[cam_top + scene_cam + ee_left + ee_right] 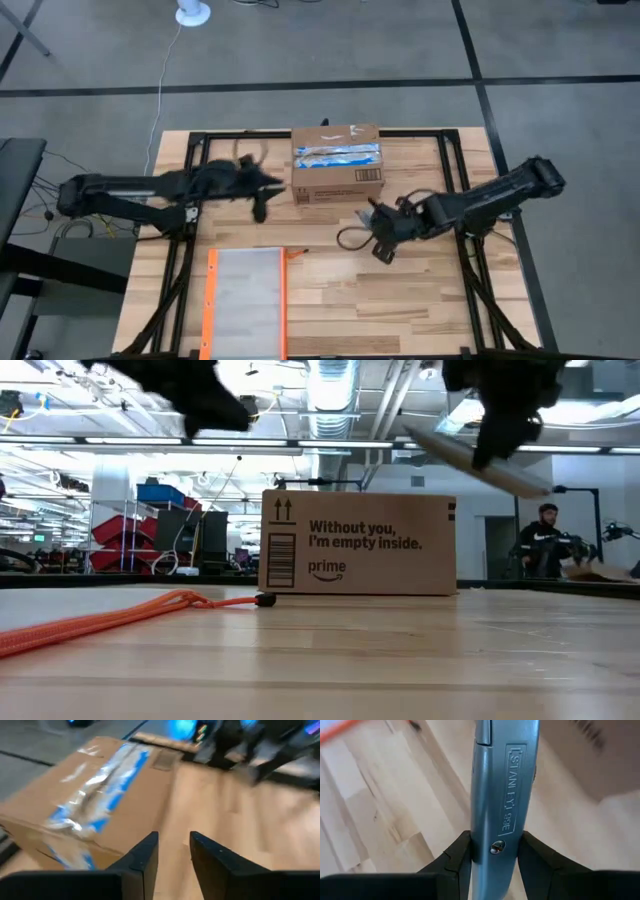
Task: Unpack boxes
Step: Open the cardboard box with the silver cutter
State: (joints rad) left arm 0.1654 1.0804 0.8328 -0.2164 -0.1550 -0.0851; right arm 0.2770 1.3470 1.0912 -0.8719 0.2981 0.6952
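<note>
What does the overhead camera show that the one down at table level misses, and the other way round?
Only the overhead view shows the blue-and-white tape on the box's top, the orange-edged clear pouch, and both arms whole: the left claw beside the box, the right claw gripping a grey utility knife.

Only the table-level view shows the box's printed side, "Without you, I'm empty inside", its barcode, and a person in the room behind.

Both show the cardboard box on the wooden table.

The cardboard box reads "Without you, I'm empty inside. prime"; the utility knife between the right fingers reads "STANLEY 99E".
</note>
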